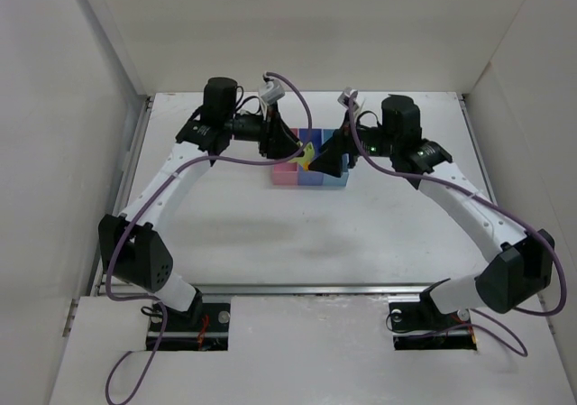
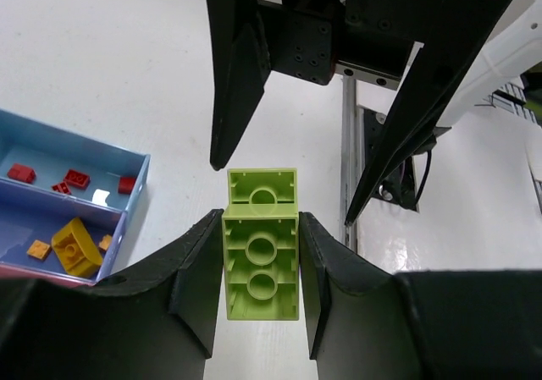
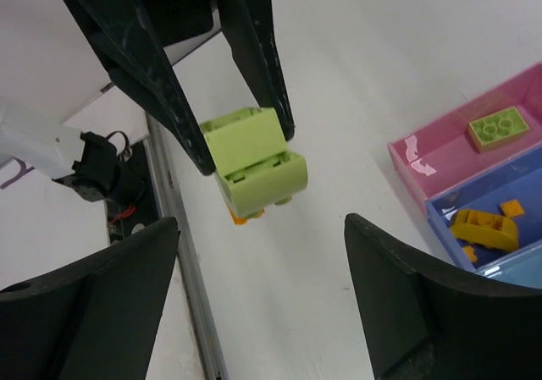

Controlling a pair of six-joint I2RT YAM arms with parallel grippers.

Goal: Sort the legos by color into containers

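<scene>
The left jaws pinch a green lego clump (image 2: 261,270) aloft near the bins, with an orange bit (image 3: 246,217) stuck at one end. The right jaws stand wide apart and empty, facing it. Best to close them squarely on the orange bit alone and pull straight, then drop the green in the pink bin (image 3: 449,158) beside the green brick (image 3: 497,129).

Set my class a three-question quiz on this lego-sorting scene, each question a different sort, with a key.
1. True or false: the left gripper holds a lime green lego clump.
2. Which bin holds the red bricks? A pink, B medium blue, C light blue bin.
3. Fill in: the right gripper has its jaws standing ____.
Key: 1 true; 2 C; 3 open.
</scene>
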